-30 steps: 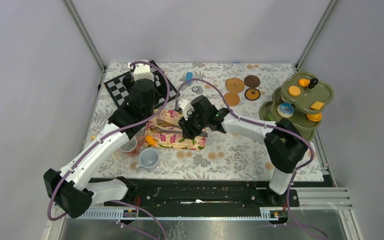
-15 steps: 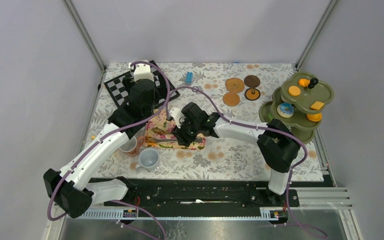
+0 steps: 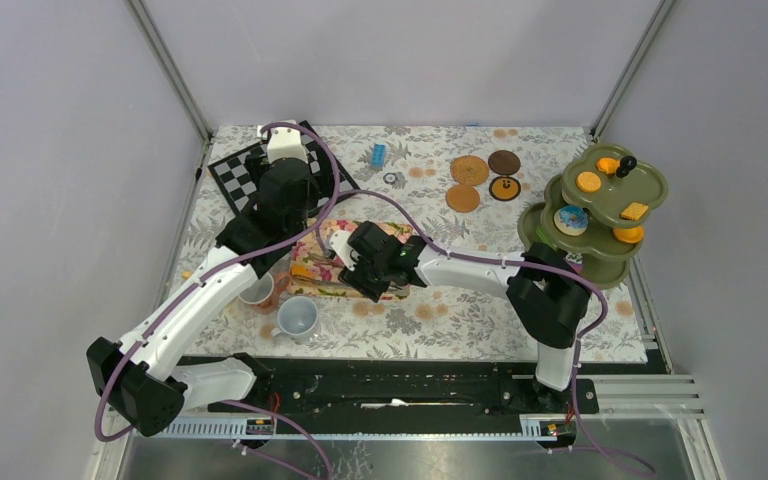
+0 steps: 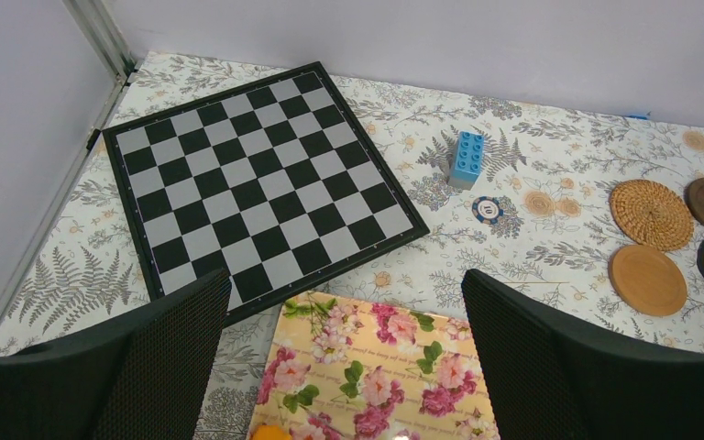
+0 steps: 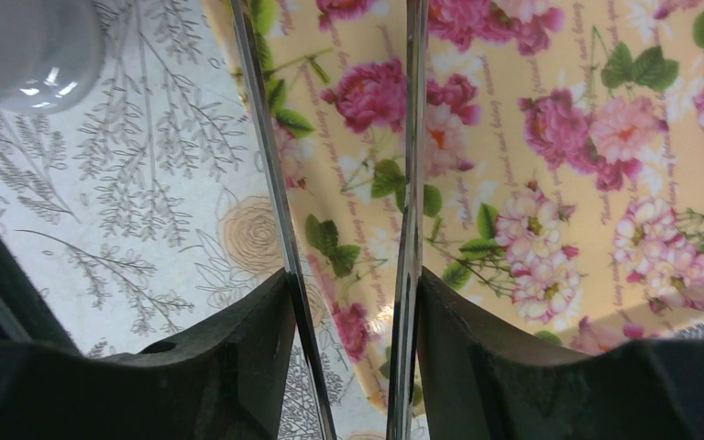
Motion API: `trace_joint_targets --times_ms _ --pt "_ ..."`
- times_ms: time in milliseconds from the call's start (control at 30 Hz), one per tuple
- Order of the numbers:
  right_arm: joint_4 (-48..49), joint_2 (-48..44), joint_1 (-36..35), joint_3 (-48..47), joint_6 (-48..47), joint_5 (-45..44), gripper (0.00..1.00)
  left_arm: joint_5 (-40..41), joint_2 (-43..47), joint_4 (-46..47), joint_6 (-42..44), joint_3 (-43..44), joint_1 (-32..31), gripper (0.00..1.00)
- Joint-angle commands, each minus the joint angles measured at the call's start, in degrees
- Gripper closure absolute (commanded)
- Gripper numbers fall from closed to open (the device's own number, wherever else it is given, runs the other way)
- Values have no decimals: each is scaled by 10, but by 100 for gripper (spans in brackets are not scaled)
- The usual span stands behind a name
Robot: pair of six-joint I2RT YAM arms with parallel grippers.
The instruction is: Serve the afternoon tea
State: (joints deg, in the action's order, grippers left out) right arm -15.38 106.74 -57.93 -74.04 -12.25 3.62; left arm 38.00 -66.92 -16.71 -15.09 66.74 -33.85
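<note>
My right gripper (image 3: 364, 263) is shut on metal tongs (image 5: 412, 183), holding them low over the floral mat (image 3: 310, 268); both tong arms point ahead, slightly apart, with an orange pastry between their tips. My left gripper (image 3: 285, 196) is open and empty above the chessboard. The orange pastry (image 4: 270, 433) peeks out at the mat's near left. A grey-blue mug (image 3: 297, 318) and a cream mug (image 3: 257, 292) stand left of the mat. Round coasters (image 3: 469, 170) lie at the back. More pastries (image 3: 589, 182) sit on the green tiered stand (image 3: 650, 185).
A chessboard (image 4: 257, 174) lies at the back left, partly under the left arm. A blue brick (image 4: 467, 158) and a small chip (image 4: 487, 210) lie behind the mat. A pale mug (image 5: 27, 46) is at the right wrist view's top left. Frame posts stand at the back corners.
My right gripper has moved slightly nearer with the tongs, over the floral mat. The left arm has not moved.
</note>
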Motion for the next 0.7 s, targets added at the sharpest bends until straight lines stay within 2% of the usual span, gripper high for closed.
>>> trace_joint_targets --times_ms 0,267,467,667 --pt "-13 -4 -3 -22 -5 -77 46 10 14 15 -5 0 -2 1" --pt "-10 -19 -3 -17 14 -111 47 4 15 15 -5 1 -2 1" --pt "53 -57 -3 21 -1 -47 46 1 18 14 -5 1 -2 1" --pt "70 -74 -3 29 -7 -11 46 1 20 16 2 3 -2 1"
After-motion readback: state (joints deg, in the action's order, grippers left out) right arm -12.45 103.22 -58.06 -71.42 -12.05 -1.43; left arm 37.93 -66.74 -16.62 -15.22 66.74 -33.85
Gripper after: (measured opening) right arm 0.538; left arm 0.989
